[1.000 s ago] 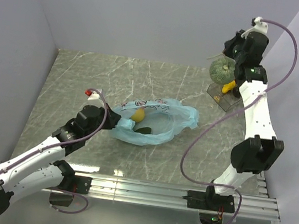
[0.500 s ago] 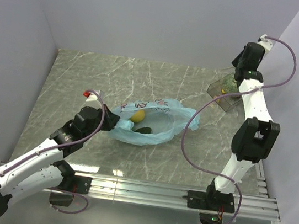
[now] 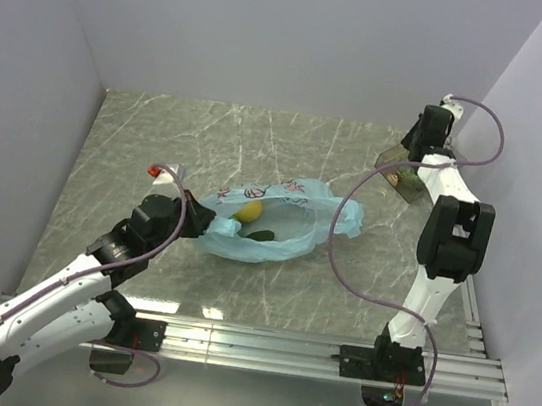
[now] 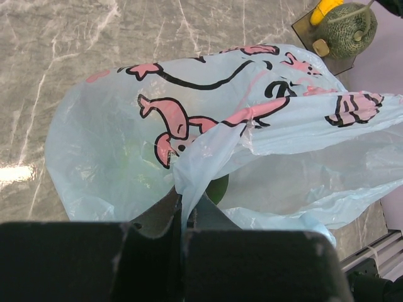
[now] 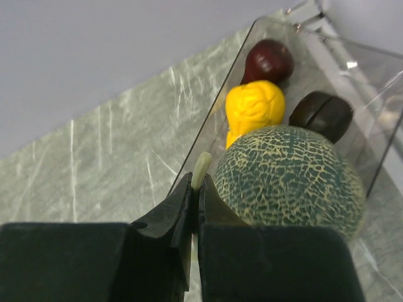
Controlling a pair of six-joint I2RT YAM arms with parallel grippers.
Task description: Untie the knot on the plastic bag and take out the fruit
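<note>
The light-blue plastic bag point(image 3: 294, 218) with pink prints lies open mid-table; no knot shows. A yellow fruit point(image 3: 248, 207) and a dark green fruit point(image 3: 262, 234) lie inside it. My left gripper point(image 3: 200, 219) is shut on the bag's near-left edge; in the left wrist view the gripper point(image 4: 184, 201) pinches a fold of the bag point(image 4: 252, 126) over the dark green fruit point(image 4: 218, 187). My right gripper point(image 5: 194, 187) is shut on the pale stem point(image 5: 201, 168) of the ribbed melon point(image 5: 289, 179), which is down in the clear tray point(image 3: 389, 169). It also shows in the top view point(image 3: 413, 160).
The tray point(image 5: 378, 163) at the back right also holds a yellow fruit point(image 5: 254, 107) and two dark purple fruits point(image 5: 269, 61) point(image 5: 321, 113). Grey walls stand close behind and to the right of the tray. A metal rail point(image 3: 261, 343) runs along the near edge.
My right arm has lowered the melon from above the tray down into it. The left gripper keeps its hold on the bag and has hardly moved.
</note>
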